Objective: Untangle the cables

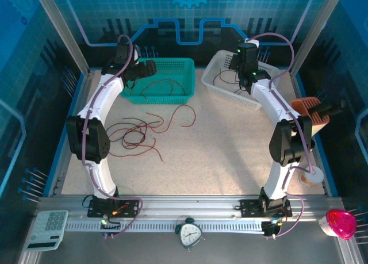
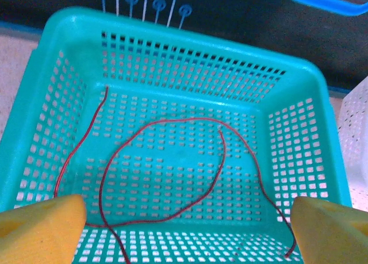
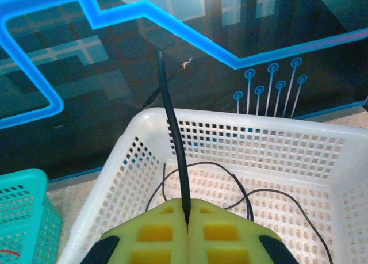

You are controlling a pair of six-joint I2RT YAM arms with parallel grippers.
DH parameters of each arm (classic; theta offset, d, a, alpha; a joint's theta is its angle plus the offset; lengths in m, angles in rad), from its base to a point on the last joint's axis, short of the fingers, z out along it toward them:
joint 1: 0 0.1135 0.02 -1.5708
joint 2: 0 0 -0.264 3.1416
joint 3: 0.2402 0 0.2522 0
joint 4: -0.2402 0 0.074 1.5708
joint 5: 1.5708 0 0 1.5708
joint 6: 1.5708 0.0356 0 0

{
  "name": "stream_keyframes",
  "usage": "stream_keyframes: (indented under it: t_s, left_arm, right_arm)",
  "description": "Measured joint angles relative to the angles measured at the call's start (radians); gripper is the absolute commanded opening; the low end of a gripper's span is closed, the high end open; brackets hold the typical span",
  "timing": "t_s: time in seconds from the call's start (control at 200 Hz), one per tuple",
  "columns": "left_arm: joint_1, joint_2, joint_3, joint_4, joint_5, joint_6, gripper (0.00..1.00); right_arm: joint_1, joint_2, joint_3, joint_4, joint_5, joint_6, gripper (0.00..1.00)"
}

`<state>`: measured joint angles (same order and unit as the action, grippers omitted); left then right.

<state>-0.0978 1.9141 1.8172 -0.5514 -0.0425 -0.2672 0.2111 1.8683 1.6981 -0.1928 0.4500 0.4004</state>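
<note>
Pinching black cable (image 3: 172, 143) over white basket (image 3: 132, 155) with right fingers (image 3: 155, 235) shut tight. Hovered over teal basket (image 2: 299, 155) with left fingers (image 2: 40, 226) spread wide, gripping nothing. Saw red cable (image 2: 167, 121) looped loose on teal basket floor. Saw tangle of cables (image 1: 135, 136), red and black, lying on table (image 1: 230, 155) beside left arm (image 1: 98, 103).

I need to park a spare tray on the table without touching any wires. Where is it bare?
The speckled tabletop is bare from the loose tangle of dark red and black cables across to the white right arm, this side of the teal plastic basket and white plastic basket. Crowded: the left side, around the tangle.
</note>
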Motion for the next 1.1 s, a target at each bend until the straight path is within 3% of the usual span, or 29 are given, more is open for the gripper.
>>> stream_keyframes:
  t_s: [0.37, 1.1]
  left_arm:
    - [0.005, 0.129, 0.028, -0.151, 0.066, -0.054, 0.93]
    - [0.0, 0.31, 0.195, -0.211, 0.099, -0.076, 0.94]
  right_arm:
    - [-0.045, 0.006, 0.0, 0.0, 0.023, 0.012, 0.0]
    - [-0.058, 0.026, 0.0, 0.0, 0.021, 0.026, 0.0]
